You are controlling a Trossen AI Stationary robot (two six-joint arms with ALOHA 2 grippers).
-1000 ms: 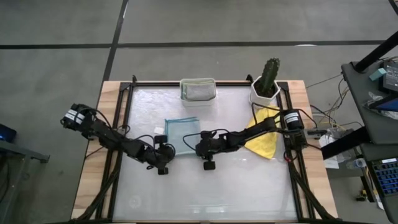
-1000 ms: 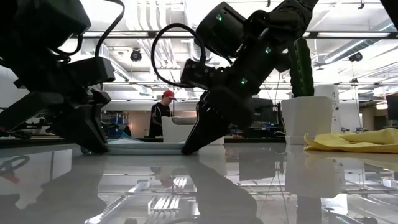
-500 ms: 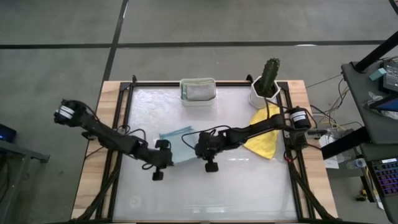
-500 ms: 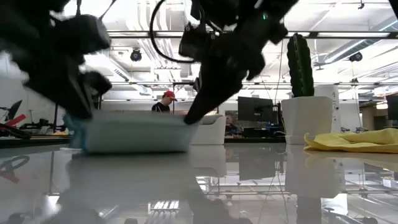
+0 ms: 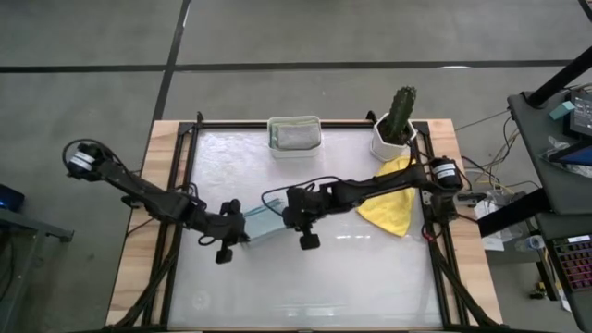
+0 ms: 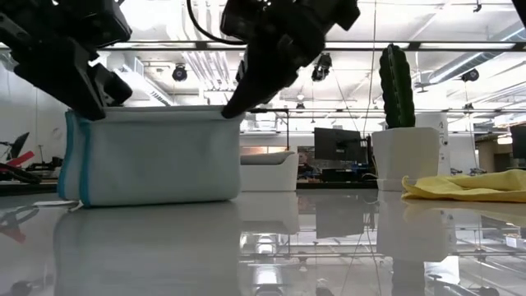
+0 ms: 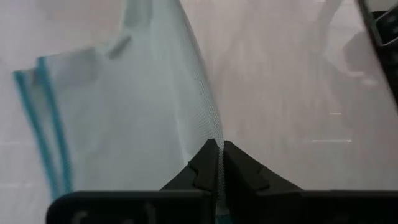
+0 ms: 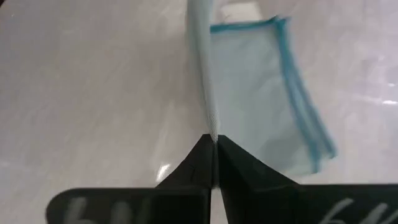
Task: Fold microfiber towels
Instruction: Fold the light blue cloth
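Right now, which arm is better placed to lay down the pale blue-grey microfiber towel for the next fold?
Neither alone: the left pincer and the right pincer each pinch a top corner of the pale blue-grey microfiber towel, which hangs between them.

We are seeing a white rectangular tub [image 5: 294,136] sitting at the upper middle of the glossy white table [image 5: 351,277] in the high view, and in the low view it is showing at centre [image 6: 267,171]. A green cactus [image 5: 400,110] is standing in a white pot [image 5: 390,143] at the table's upper right, rising right of centre in the low view [image 6: 397,85]. A wooden border [image 5: 139,203] is framing the table, with grey floor [image 5: 277,32] spreading around it.
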